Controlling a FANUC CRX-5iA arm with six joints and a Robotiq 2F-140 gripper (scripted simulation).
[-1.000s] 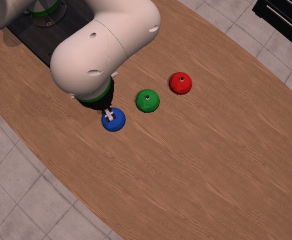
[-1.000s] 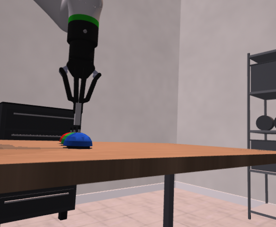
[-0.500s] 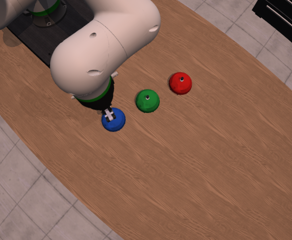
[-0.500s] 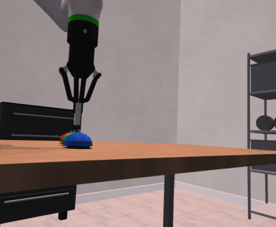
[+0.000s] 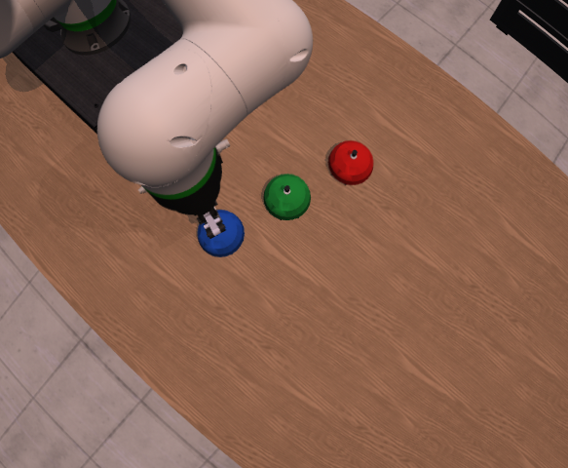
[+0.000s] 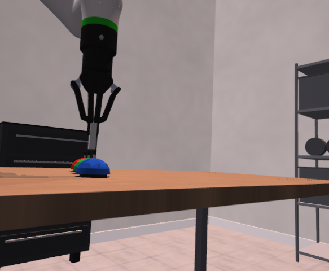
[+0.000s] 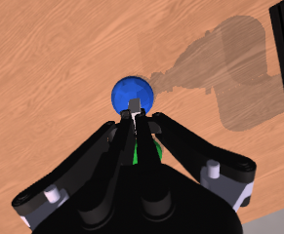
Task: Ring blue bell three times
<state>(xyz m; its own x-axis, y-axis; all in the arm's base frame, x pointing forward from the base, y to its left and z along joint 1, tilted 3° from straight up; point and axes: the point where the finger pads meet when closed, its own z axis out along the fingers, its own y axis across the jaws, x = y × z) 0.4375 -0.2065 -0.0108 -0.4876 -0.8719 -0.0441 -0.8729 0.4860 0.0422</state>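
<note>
My gripper (image 5: 214, 224) with fingers closed on nothing, tips down on the crown of the blue bell (image 5: 221, 235), left of centre, green bell (image 5: 286, 197) and red bell (image 5: 351, 162) trailing toward upper right on the wooden table (image 5: 374, 302).

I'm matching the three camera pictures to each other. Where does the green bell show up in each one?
Top: the green bell sits mid-table, between the blue bell and the red bell.
Exterior: only a green sliver shows behind the blue bell.
Wrist: a green patch peeks between the closed fingers.
Shared landmark: the blue bell under the gripper.
</note>
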